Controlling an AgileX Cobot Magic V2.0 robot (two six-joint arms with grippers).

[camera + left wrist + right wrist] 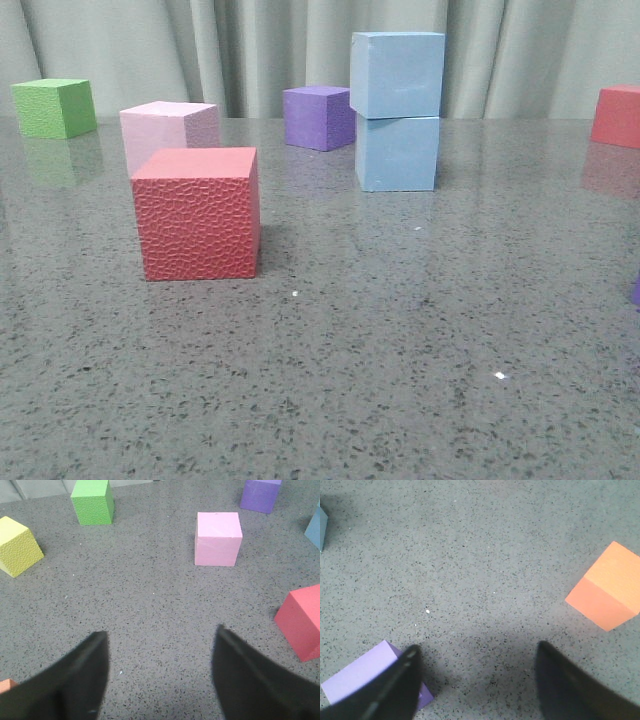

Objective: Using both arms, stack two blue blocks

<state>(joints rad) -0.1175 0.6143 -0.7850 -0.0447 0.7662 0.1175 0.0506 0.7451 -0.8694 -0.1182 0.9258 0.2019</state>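
Observation:
In the front view two pale blue blocks stand stacked at the back, right of centre: the upper block (397, 74) rests on the lower block (397, 153), slightly offset. No gripper shows in the front view. A sliver of a blue block (315, 527) shows at the edge of the left wrist view, and another sliver (322, 527) at the edge of the right wrist view. My left gripper (160, 635) is open and empty over bare table. My right gripper (476, 650) is open and empty, with a light purple cube (360, 675) beside one finger.
A red cube (198, 212) stands front left, with a pink cube (168, 132) behind it, a green cube (55, 107) far left, a purple cube (318, 117) at the back and a red cube (618, 115) far right. A yellow cube (17, 545) and an orange cube (605, 587) show in the wrist views.

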